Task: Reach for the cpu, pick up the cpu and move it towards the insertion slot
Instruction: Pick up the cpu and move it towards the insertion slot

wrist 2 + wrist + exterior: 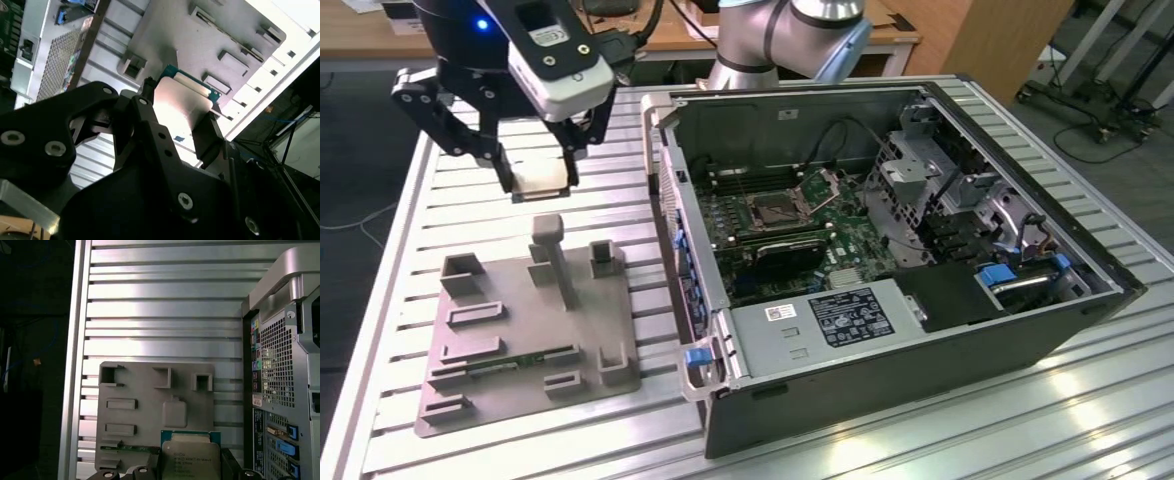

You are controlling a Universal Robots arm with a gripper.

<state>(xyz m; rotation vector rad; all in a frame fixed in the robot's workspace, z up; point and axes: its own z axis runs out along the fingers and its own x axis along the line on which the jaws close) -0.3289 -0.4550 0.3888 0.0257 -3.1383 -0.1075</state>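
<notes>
- cpu [540,185] hangs in the hand [538,178], in the air above the slatted metal desk [454,215], towards its far edge at the exterior view's left. It is clear of the grey fixture plate [520,320] beneath it.
- The hand is closed to the chip's width, its dark fingers [207,134] pinching opposite edges of the cpu. The pale metal top shows between them in both wrist views.
- The insertion slot [774,212] lies well apart from the cpu, on the green motherboard inside the open computer case [894,330], which takes up the desk's side at the exterior view's right. Its hinged plate [825,185] stands raised beside the dark centre.
- Risk of slipping: the grip is only on thin edges, so a jolt could probably twist or drop the chip onto the desk or the fixture's upright posts.
- Risk of collision: the case's near wall [678,200] stands between the cpu and the slot, so a low path could strike it.
- Risk at the slot: the raised plate and the cables nearby leave little room, and a tilted chip would likely seat badly.
- A green memory strip [520,362] lies in the fixture plate, untouched.
</notes>
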